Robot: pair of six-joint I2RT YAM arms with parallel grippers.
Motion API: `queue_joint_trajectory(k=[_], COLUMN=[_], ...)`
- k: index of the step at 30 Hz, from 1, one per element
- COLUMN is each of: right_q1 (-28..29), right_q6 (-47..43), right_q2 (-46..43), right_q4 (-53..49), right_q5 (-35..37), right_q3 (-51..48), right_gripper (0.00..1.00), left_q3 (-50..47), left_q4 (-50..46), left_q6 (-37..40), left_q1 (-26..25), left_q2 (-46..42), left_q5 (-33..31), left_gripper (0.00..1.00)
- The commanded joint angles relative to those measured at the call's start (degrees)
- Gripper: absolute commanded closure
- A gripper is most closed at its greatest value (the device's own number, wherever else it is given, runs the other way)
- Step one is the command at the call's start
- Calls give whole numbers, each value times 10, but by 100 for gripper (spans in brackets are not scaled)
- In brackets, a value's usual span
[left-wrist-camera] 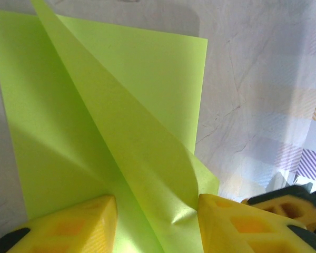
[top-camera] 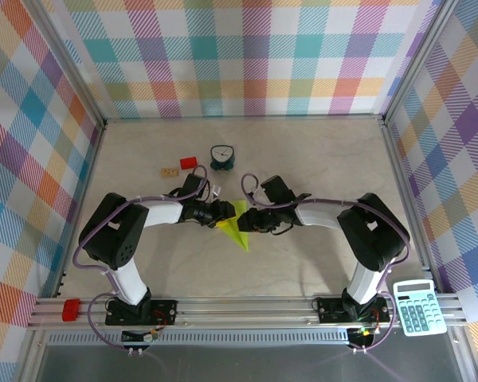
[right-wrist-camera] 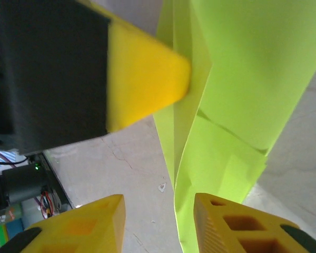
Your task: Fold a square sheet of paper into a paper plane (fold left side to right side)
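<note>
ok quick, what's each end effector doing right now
left end effector: open, a raised flap of the square sheet of paper between its fingers
right end effector: open, the sheet standing in the gap, not gripped

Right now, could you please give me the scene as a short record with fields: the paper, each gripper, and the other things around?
paper: lime sheet of paper, partly folded, one side lifted, at the middle of the table
left gripper: open, fingers either side of the lifted fold
right gripper: open, paper edge between its fingers
behind the paper: teal clock, red block, small tan piece
near rail: calculator at its right end
</note>
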Motion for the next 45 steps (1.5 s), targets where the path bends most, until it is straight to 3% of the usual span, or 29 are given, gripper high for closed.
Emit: queue_joint_trajectory(k=[1,12,24,33,45], right_q1=[-13,-14,-12,-12,-12], right_q6=[-8,7,2,-7,-27], right_q2=[-4,61,91,86,90], right_q4=[10,35,28,3,-45], right_q5=[-28,-54,-51,-28,23], right_q3=[-5,36,63,61,63], right_gripper=[59,63,76,90,93], left_q3=[-4,-10,-11,-11,-11], left_q4=[-15,-11,-15,-19,-23], left_q6=[12,11,12,13,14], left_q1=[-8,-8,-8,-8,-8], left_q2=[15,11,8,8,8], left_q5=[-14,-17,-21,-24,-27], left_gripper=[56,56,56,56,56])
